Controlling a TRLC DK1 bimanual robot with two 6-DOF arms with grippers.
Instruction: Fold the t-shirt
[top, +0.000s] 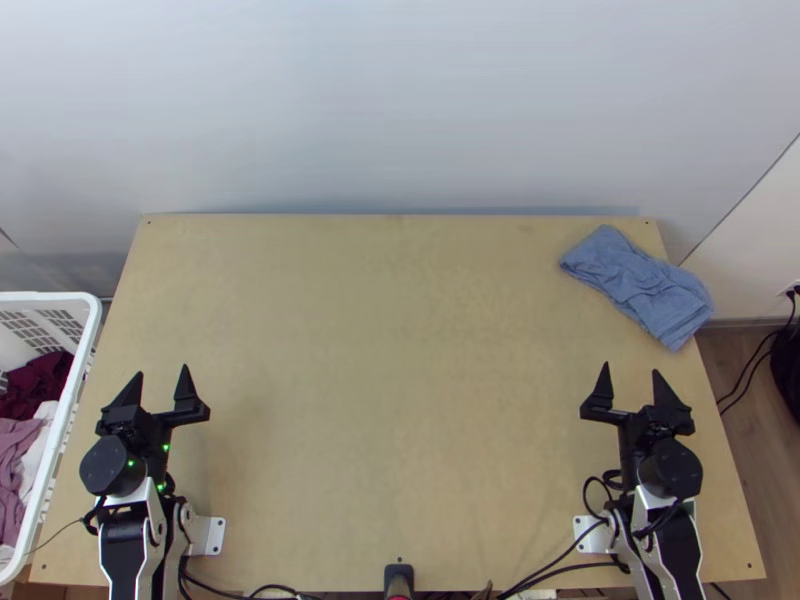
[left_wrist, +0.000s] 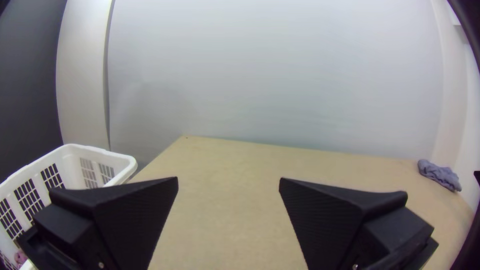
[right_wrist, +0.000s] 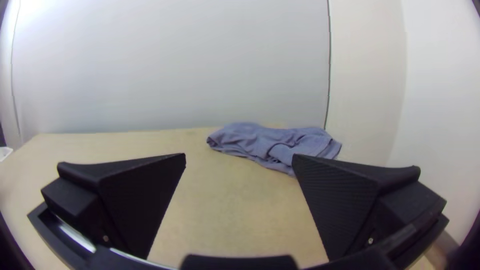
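White basket (top: 45, 296), maroon cloth (top: 38, 388) inside

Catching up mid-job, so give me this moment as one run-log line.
blue cloth: rumpled bundle, table's far right corner | left gripper: open, empty | right gripper: open, empty | basket: left of table, clothes inside

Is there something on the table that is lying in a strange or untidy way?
Yes: the blue cloth lies wrinkled at the table's far right corner, one end seeming to overhang the side edge.
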